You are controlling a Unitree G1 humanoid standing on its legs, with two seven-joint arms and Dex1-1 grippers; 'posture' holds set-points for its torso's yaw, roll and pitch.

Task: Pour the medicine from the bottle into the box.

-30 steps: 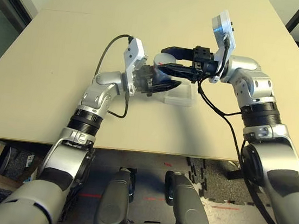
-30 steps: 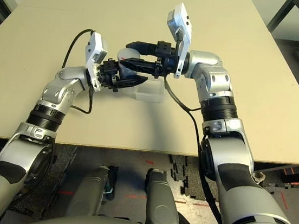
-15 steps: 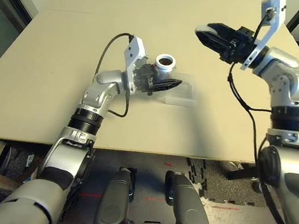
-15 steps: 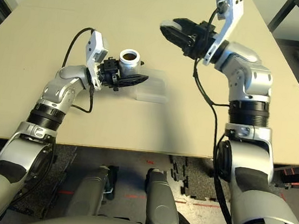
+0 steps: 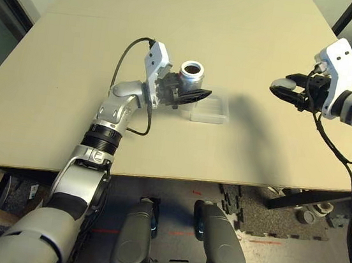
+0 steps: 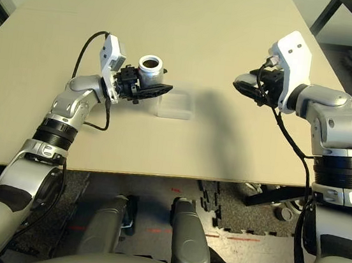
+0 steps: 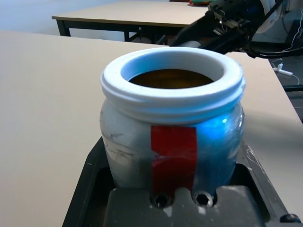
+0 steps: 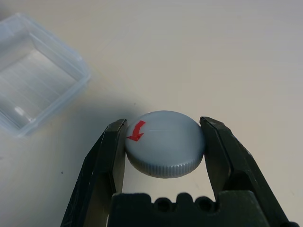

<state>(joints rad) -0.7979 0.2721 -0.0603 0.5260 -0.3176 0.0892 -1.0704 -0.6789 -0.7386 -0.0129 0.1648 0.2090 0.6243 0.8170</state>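
A: Where's the btl.?
B: The bottle (image 7: 128, 142) is just L of the box (image 5: 208, 118), mouth up, clamped btwn. the fingers of the left end effector (image 6: 165, 80).

A: Its looks?
B: Silver-grey, short & round-bodied, w/ a pale ridged neck (image 7: 173, 106), a red band (image 7: 174, 158) down the side & a glossy, wrinkled surface catching bluish light. Uncapped; the interior (image 7: 173, 79) shows dark brown. Whether that's the medicine itself, can't tell.

A: And the cap?
B: The grey cap (image 8: 165, 149), R of the box & well apart from it, is pinched btwn. the fingers of the right end effector (image 8: 165, 122). Smooth, rounded top w/ a curved red arrow (image 8: 136, 132) near one edge; fine ribs run round the side.

A: The box?
B: Clear plastic, shallow & squarish, rounded corners, faint lines across its floor. It sits open on the pale counter (image 5: 70, 106), w/ the btl. close by its L side; a soft shadow (image 5: 257, 125) falls on the counter to its R.

A: Any contact btwn. the two end effectors?
B: None; they're well apart, one each side of the box, L w/ btl., R w/ cap.
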